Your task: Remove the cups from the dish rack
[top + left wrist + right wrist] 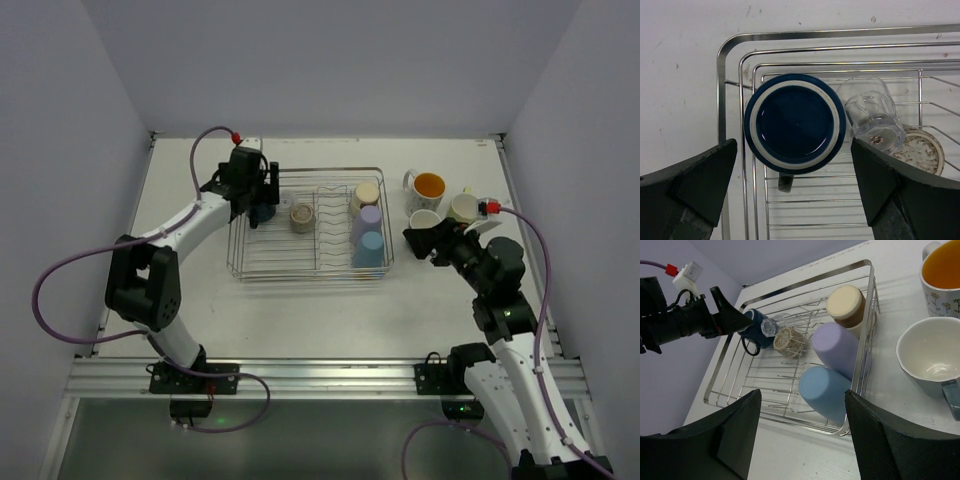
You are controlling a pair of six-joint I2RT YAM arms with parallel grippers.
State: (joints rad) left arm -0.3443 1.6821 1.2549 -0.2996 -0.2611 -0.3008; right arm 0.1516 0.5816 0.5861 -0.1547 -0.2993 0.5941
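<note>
Left pincer (794,147) (jaws wide) hangs over the dark blue cup (795,122).

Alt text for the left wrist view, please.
The left hand hangs open over a dark blue mug in the rack's corner, its fingers either side. A clear glass lies beside it, a speckled cup beyond.

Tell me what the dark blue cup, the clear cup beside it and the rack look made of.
Dark blue cup: probably glazed ceramic; glossy, with a pale ring around its upturned base.
Clear cup: glass or clear plastic, cannot tell which; see-through, with faceted sides.
Dish rack: metal wire, shiny silver finish with bright highlights.
</note>
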